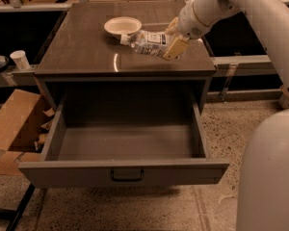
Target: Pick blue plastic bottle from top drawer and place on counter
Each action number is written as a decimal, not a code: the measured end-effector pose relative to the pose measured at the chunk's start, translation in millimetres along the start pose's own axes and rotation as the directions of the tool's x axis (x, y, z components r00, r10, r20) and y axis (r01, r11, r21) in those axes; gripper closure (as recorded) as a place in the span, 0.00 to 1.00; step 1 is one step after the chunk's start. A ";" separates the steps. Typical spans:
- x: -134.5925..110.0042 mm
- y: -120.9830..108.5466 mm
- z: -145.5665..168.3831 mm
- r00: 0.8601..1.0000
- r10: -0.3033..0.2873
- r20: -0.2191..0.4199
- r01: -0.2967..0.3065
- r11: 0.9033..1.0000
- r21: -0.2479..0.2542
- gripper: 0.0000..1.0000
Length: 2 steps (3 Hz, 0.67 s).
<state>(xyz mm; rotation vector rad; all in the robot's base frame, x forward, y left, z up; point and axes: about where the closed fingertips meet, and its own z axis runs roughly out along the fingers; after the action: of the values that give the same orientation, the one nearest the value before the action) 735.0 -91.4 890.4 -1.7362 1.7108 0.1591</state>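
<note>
The blue plastic bottle [144,41] is clear with a white cap and a printed label. It lies on its side in my gripper [169,41], cap pointing left, held just above the counter [86,47] at its right middle. The gripper is shut on the bottle's base end. The top drawer [125,173] is pulled fully open below the counter and its inside is empty. Its dark bar handle [127,176] sits at the middle of the front panel.
A white bowl [122,26] stands on the counter just behind the bottle's cap. A cardboard box [12,129] lies on the floor left of the drawer. A white cup [20,59] sits on a ledge at far left. My robot body [267,177] fills the lower right.
</note>
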 end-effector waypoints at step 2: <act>30.5 -25.4 26.0 0.994 0.111 -0.020 -0.111 0.994 -0.003 0.73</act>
<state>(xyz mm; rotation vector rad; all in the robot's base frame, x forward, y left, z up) 771.8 -105.5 864.1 -1.6516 1.8230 0.1960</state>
